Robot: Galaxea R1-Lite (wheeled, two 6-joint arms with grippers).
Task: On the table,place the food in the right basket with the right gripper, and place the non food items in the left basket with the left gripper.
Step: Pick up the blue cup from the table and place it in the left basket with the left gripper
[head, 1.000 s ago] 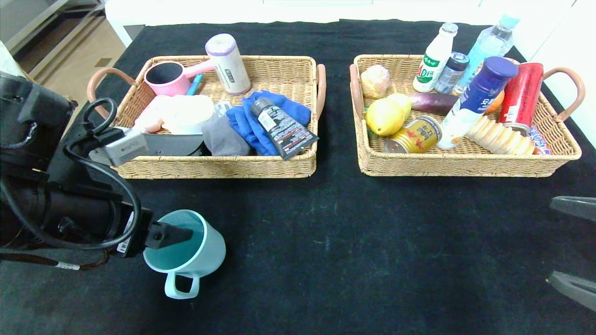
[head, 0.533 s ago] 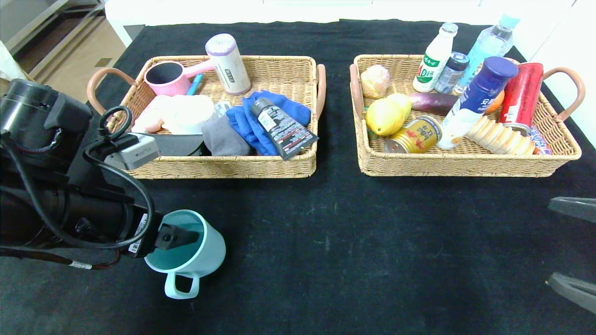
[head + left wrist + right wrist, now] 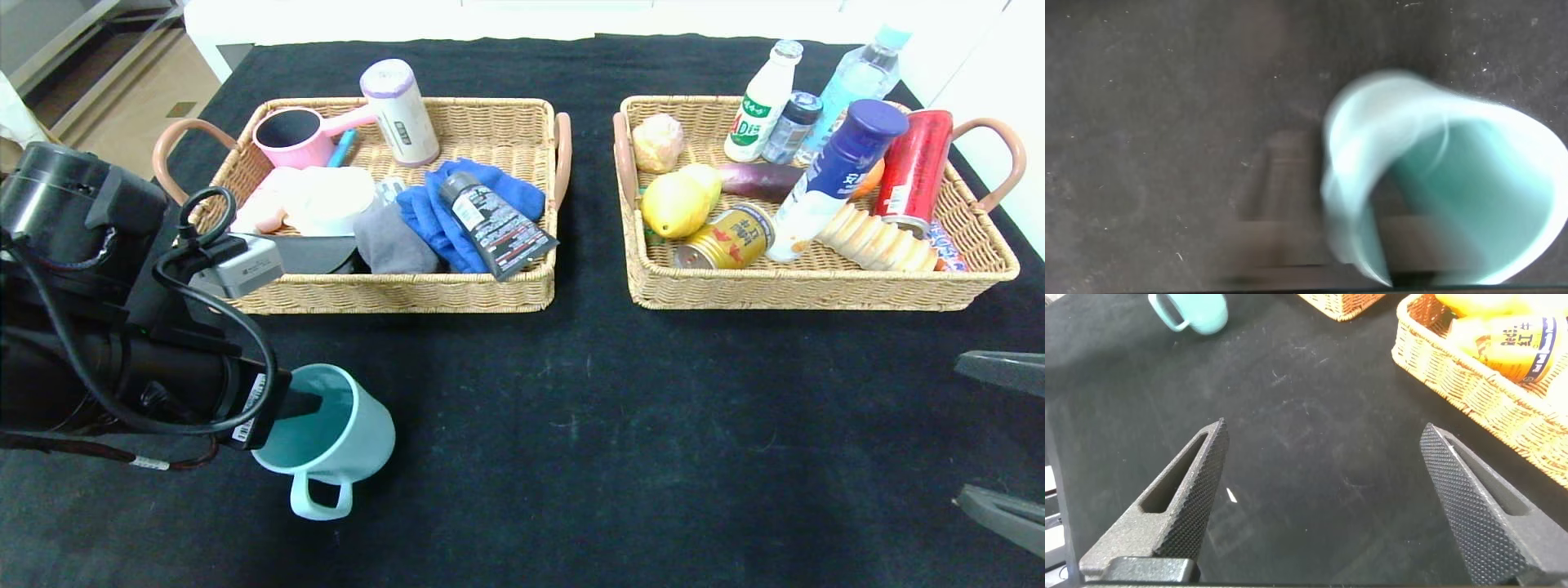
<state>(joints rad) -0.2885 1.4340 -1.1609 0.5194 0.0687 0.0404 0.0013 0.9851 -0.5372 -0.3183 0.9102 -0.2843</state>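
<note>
A teal mug (image 3: 343,433) stands on the black table at the front left, handle toward me; it also shows in the left wrist view (image 3: 1437,163), blurred. My left gripper (image 3: 314,404) has one finger inside the mug and is shut on its near rim. The left basket (image 3: 384,296) holds non-food items: a pink cup, a purple-capped bottle, blue cloth, a grey tube. The right basket (image 3: 816,296) holds food: lemons, a yellow can, bottles, a red can. My right gripper (image 3: 1323,429) is open and empty above bare table at the front right (image 3: 959,429).
The table's cloth (image 3: 612,408) lies bare between the mug and my right gripper. The baskets stand side by side at the back with a gap between them. The table's left edge and floor show at the far left.
My left arm has pushed forward and its finger has gone deeper into the mug. The mug has shifted and tipped slightly. The right arm has stayed still.
</note>
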